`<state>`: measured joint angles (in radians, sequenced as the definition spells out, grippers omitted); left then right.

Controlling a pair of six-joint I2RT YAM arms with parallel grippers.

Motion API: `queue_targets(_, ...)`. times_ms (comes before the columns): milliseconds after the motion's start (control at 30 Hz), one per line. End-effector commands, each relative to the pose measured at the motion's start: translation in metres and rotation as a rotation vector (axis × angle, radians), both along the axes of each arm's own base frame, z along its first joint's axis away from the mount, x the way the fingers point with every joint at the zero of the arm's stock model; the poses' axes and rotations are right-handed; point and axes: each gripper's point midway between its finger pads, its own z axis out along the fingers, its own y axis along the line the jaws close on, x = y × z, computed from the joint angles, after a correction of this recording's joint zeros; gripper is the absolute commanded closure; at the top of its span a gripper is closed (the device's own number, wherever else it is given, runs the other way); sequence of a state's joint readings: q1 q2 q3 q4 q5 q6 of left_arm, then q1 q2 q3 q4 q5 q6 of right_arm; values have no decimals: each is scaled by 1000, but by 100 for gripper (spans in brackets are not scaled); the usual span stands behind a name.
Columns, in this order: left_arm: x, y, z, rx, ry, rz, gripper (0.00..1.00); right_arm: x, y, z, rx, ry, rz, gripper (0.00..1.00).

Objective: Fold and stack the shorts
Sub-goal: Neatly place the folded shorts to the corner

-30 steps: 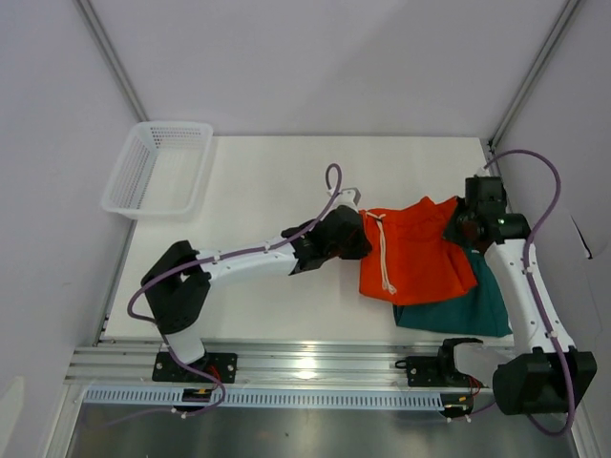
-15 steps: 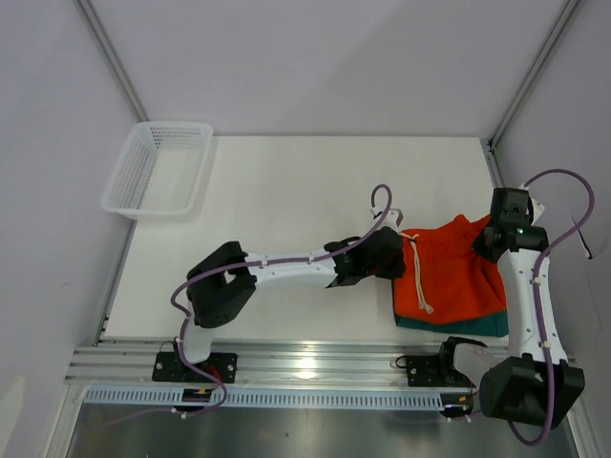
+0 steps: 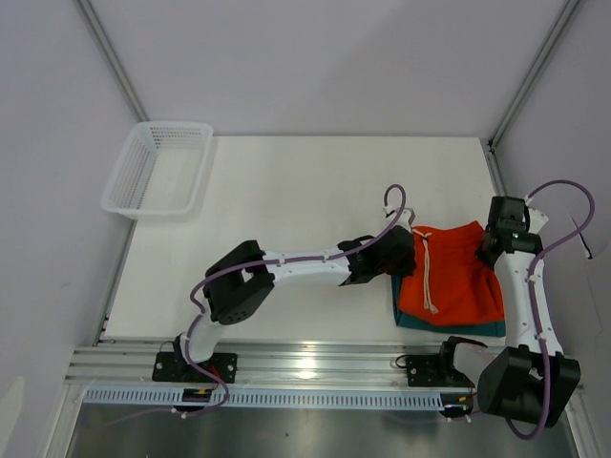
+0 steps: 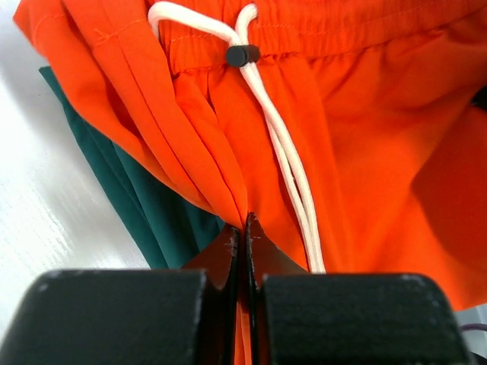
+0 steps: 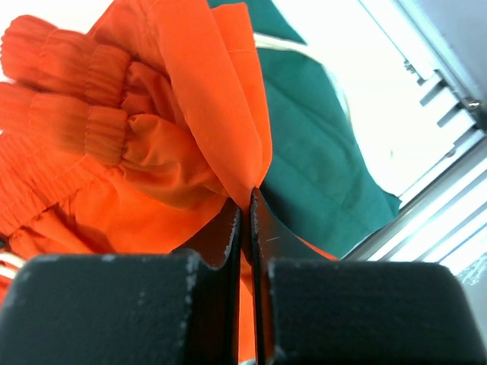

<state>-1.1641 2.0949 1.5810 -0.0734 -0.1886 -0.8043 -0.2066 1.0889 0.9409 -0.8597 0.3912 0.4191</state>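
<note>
The orange shorts [image 3: 456,270] with a white drawstring [image 3: 427,275] lie folded over the dark teal-green shorts [image 3: 449,325] at the table's right front. My left gripper [image 3: 409,252] is shut on the orange fabric at its left upper corner; in the left wrist view [image 4: 245,228] orange cloth is pinched between the jaws, with teal shorts [image 4: 144,205] underneath. My right gripper [image 3: 489,244] is shut on the orange shorts' right upper corner; the right wrist view [image 5: 245,209] shows orange fabric [image 5: 137,129] between the jaws and teal fabric [image 5: 319,160] beneath.
A white mesh basket [image 3: 159,169] stands at the table's far left. The table's right edge and a metal frame post [image 3: 516,105] are close to the right arm. The aluminium rail [image 3: 315,367] runs along the front.
Both grippers carried the orange shorts rightward and toward the front, onto the teal shorts. The orange pair now covers most of the teal pair, which shows only along its left and front edges.
</note>
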Motion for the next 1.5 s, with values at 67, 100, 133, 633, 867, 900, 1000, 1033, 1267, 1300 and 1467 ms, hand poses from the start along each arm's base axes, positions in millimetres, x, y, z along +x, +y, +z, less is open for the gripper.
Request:
queue_targets(67,-11,-18,11,-48,-13,-31,100,-3,-25,13,-111,-48,-101,100)
queue_targets(100,-13,-17,6,-41,-8,-32,100,-3,-26,11,-107,-44,-109,100)
queue_targets(133,-18,-17,2,-35,-4,-36,100,-3,-27,10,-103,-43,-111,100)
queue_targets(633,-26,2,-15,43,6,-15,65,-4,-50,6,-105,-27,-193,19)
queue_targets(867,-1,49,1,77,-37,115,24,19,-47,37,-84,-144,-150,18)
queue_targets(900,3,58,-5,87,-28,124,23,27,-37,39,-40,-172,-101,18)
queue_targets(1000,10,71,5,68,-27,138,23,50,-4,47,95,-256,75,18)
queue_targets(1033,10,76,1,73,-27,137,23,54,4,48,129,-276,119,18)
queue_targets(1267,8,108,45,-16,-83,59,20,77,85,67,420,-519,470,14)
queue_targets(1300,15,113,55,-48,-100,63,20,79,92,70,450,-549,491,14)
queue_targets(1467,22,179,52,-21,-144,112,19,84,118,86,469,-671,645,6)
